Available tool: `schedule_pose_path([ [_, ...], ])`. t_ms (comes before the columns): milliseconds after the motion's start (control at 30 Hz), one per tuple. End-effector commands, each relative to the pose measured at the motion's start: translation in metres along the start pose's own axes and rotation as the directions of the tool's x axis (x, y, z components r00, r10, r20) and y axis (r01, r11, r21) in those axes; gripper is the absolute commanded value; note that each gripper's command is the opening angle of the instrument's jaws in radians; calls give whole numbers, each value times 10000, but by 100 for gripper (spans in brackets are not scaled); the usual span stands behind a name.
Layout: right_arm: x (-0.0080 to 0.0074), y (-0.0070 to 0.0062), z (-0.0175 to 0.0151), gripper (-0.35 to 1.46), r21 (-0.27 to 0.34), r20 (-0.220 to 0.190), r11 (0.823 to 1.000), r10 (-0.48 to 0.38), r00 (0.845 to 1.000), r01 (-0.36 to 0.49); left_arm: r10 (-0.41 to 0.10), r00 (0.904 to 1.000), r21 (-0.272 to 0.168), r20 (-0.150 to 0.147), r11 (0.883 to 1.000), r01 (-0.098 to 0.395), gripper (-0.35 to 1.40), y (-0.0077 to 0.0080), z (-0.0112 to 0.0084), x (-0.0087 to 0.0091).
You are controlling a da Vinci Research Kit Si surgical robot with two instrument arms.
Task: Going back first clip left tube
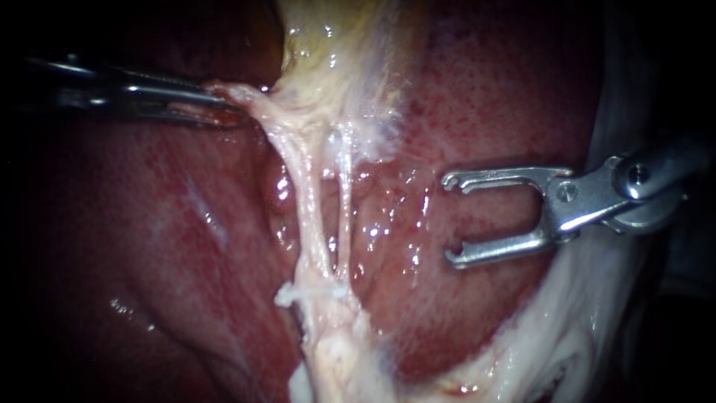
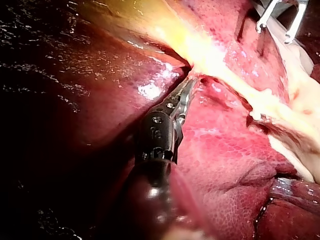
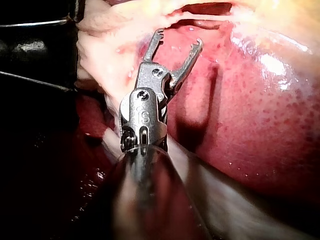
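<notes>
My right instrument [image 1: 453,220] holds its pincer wide apart and empty over the liver [image 1: 492,104], clear of the left tube [image 1: 304,209]. My left instrument [image 1: 218,104] has its pincer clamped on pale tissue [image 1: 250,95] at that tube's upper end.

So the left instrument [image 1: 220,104] comes in pretty much level, jaws clamped on the pale tissue [image 1: 246,97] right at the top end of the left tube [image 1: 302,194]. The right instrument [image 1: 453,219] hangs well off the tube's other side, jaws spread wide, tips pointing toward it.
</notes>
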Motion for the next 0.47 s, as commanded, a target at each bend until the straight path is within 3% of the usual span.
schedule_pose_path([
  [33, 0, 0, 0, 50, 3, -4, 10000, 5, 10000, -5, 17, 10000, 22, 34, 10000, -17, -35, 0, 4, -3],
  [167, -1, -1, -2, 50, 11, -5, 10000, 2, 10000, -2, 73, 9999, -21, 102, 10000, -73, -35, -1, 13, -10],
  [467, 0, -3, 1, 50, -6, 0, 10000, 0, 10000, 0, 69, 9999, -65, 110, 10000, -68, -35, -3, 9, -8],
])
